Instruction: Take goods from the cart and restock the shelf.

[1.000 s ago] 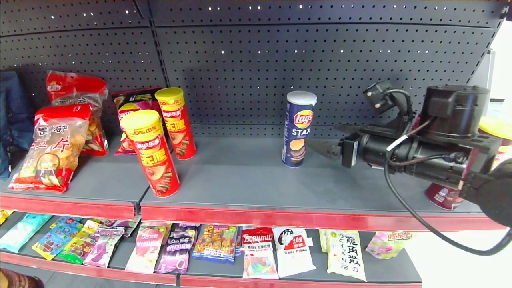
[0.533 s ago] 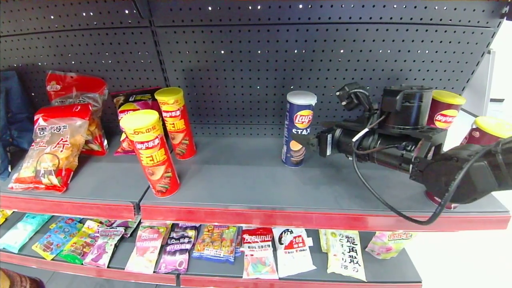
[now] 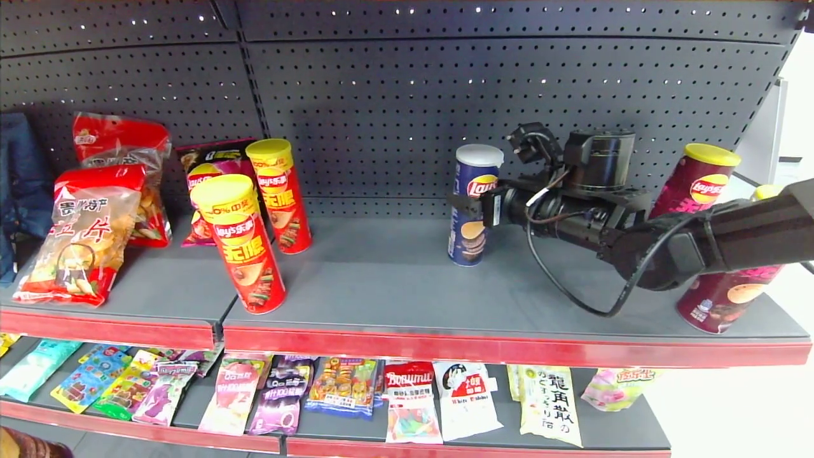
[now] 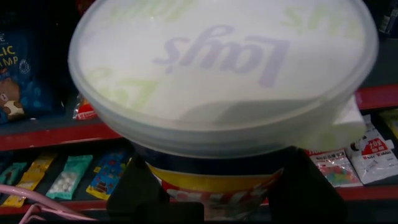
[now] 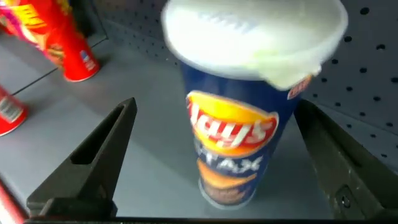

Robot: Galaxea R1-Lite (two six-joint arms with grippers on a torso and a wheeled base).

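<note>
Horizontally, right gripper (image 5: 214,107) (spread) straddles blue can (image 3: 475,236); left gripper (image 4: 224,186) clamps second can (image 4: 217,68).

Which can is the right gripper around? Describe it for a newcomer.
On the red-edged upper shelf, right of middle, one upright can stands before the pegboard, between the open fingers of the right gripper. It is dark blue with a white lid; the other cans are red or maroon, yellow-lidded.

A red-and-yellow logo badge with white lettering beneath it stands on the blue can (image 5: 233,143) between my right gripper's (image 5: 216,106) spread fingers. Upside-down lettering shows on the lid (image 4: 224,56) of the can (image 4: 211,182) clamped in my left gripper (image 4: 221,190). Red cans (image 3: 245,245) well left of the right gripper bear yellow characters.
</note>
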